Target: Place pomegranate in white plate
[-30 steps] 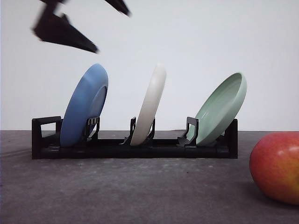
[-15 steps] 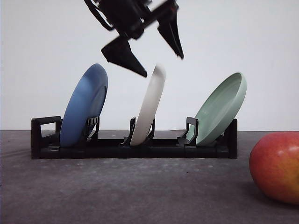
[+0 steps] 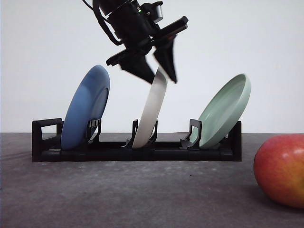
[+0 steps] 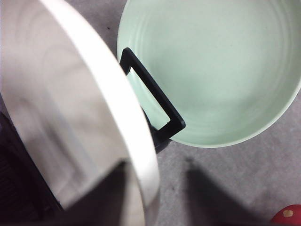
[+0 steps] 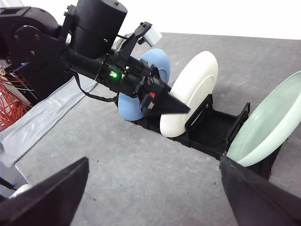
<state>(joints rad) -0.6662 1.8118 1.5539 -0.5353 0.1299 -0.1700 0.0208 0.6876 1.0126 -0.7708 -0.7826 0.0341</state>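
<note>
Front view: left gripper fingers apart, astride the white plate rim in the rack — a shallow bite may slip; pomegranate waits on the surface, well apart.

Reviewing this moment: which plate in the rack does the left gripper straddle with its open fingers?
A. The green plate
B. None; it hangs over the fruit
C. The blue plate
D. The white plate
D: in the front view the left gripper has one finger on each side of the top rim of the white plate, which stands in the rack's middle slot.
</note>
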